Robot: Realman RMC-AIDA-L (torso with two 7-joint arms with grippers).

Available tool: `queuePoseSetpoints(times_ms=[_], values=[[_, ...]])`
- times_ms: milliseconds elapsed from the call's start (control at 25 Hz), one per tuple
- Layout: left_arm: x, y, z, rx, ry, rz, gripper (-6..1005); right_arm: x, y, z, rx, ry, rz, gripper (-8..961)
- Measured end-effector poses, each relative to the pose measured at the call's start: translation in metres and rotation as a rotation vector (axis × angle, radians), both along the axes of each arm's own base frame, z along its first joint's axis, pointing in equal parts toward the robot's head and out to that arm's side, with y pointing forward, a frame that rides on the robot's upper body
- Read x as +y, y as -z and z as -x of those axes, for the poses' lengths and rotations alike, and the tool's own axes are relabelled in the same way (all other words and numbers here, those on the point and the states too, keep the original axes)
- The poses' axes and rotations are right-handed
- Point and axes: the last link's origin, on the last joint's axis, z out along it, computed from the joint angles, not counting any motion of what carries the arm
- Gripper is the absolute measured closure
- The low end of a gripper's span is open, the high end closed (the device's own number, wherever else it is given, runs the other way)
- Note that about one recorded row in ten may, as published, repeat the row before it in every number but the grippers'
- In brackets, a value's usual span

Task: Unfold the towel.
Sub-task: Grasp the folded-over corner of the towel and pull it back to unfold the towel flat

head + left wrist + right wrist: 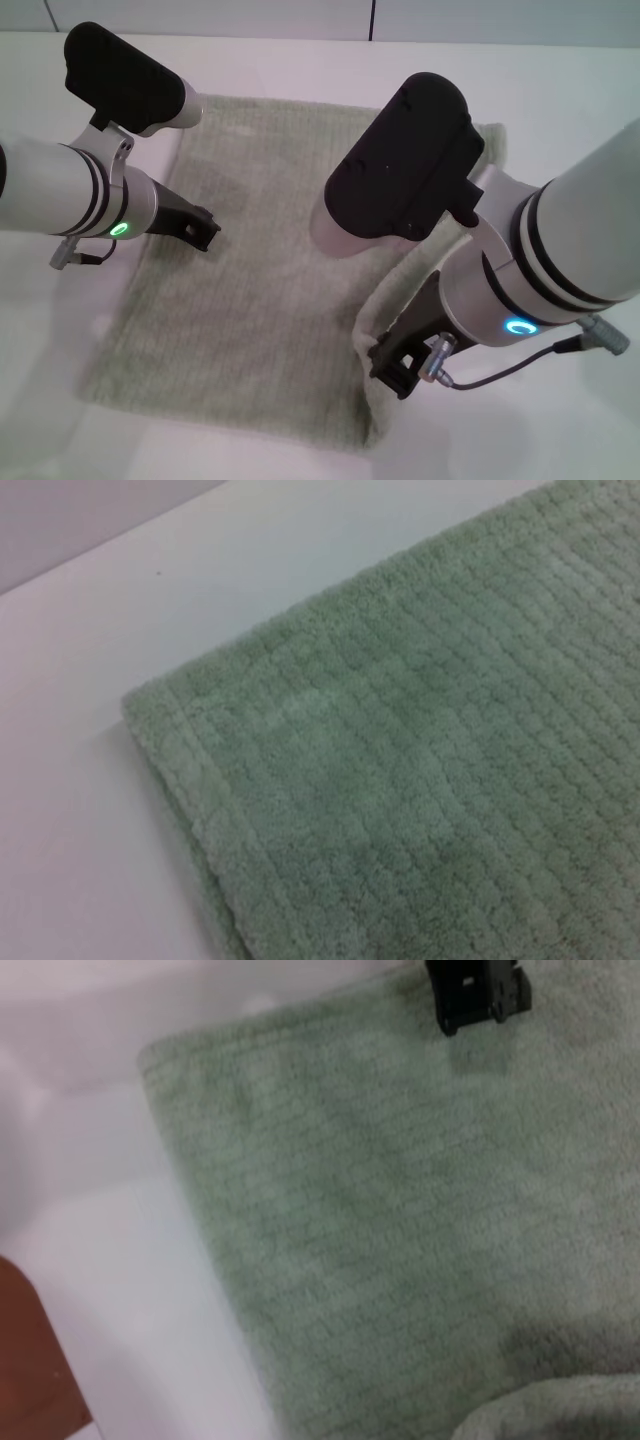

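Towel point(250, 300) flat on white surface point(560, 90), pale grey-green, ribbed. Near right edge lifted and curled over where right pincer point(400, 365) sits – looks clamped on that raised fold, fingertips hidden by cloth. Left pincer point(200, 228) farther back, over towel's left side, low above cloth – fingertips together. Left wrist view: towel corner point(150, 705) lying folded double on surface. Far edge of towel flat behind both arms.
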Motion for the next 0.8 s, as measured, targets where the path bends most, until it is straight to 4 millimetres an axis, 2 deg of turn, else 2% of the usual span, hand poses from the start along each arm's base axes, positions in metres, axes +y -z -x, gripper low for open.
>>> queuePoseSetpoints(times_ms=[280, 520, 800], values=[[0.001, 0.000, 0.000, -0.001, 0.003, -0.004, 1000, -0.010, 0.002, 0.004, 0.009, -0.001, -0.001, 935], [0.001, 0.000, 0.001, 0.000, -0.001, -0.003, 1000, -0.013, -0.004, 0.009, 0.012, -0.010, -0.028, 936], [0.000, 0.001, 0.003, 0.001, -0.007, -0.003, 1000, -0.015, -0.005, 0.004, -0.018, 0.000, -0.036, 935]])
